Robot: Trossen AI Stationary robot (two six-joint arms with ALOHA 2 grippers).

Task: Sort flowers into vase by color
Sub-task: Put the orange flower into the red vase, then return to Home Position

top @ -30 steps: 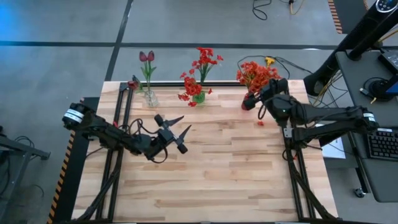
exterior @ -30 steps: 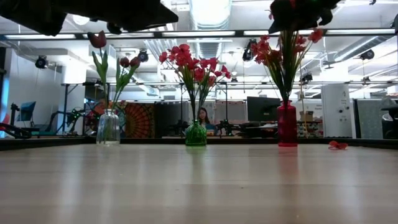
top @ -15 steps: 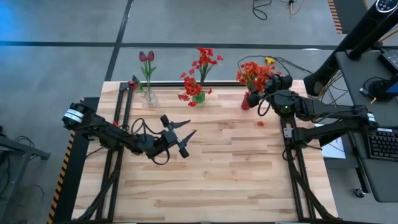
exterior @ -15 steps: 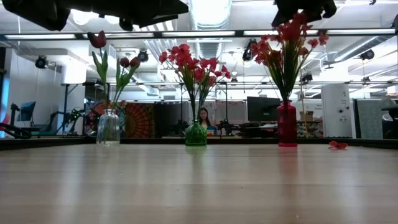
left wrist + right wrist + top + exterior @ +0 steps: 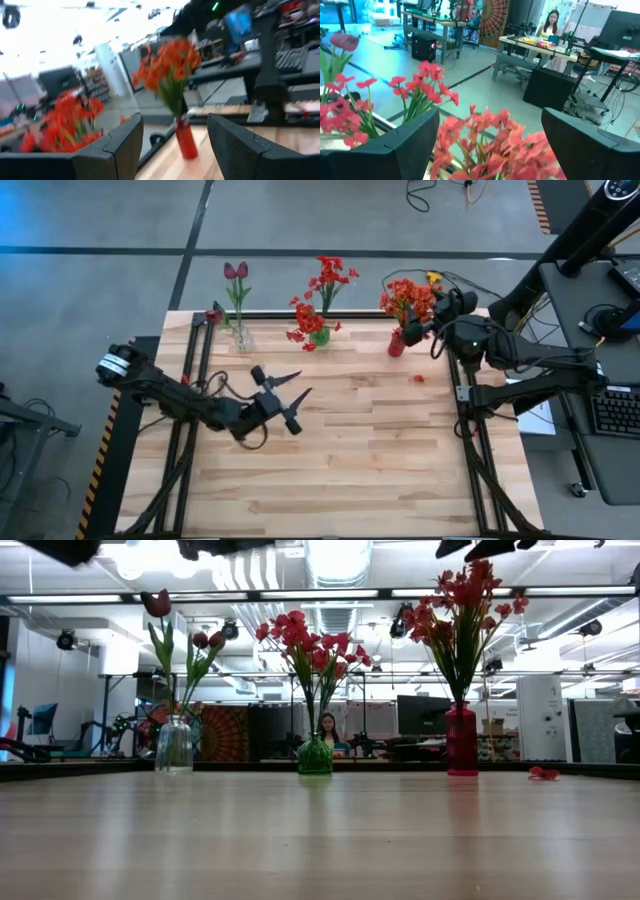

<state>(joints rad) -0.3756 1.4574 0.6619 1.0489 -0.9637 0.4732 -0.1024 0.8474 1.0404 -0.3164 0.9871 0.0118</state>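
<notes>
- Right gripper [image 5: 437, 308] above orange flowers [image 5: 405, 300] in red vase [image 5: 396, 344], jaws wide, empty.
- Left gripper [image 5: 294, 402] mid-surface, jaws apart, empty.
- Red blooms [image 5: 325, 280] in green vase [image 5: 319, 335]; tulips [image 5: 235, 272] in clear vase [image 5: 241, 338].

Grey floor [image 5: 300, 220] with dark tape lines; office desks [image 5: 540, 50], ceiling strip lights [image 5: 340, 560], seated person [image 5: 552, 22].

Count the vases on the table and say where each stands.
3, in a row along the table's far edge: a clear glass vase with maroon tulips at the left, a green vase with red blooms in the middle, a red vase with orange blooms at the right.
</notes>
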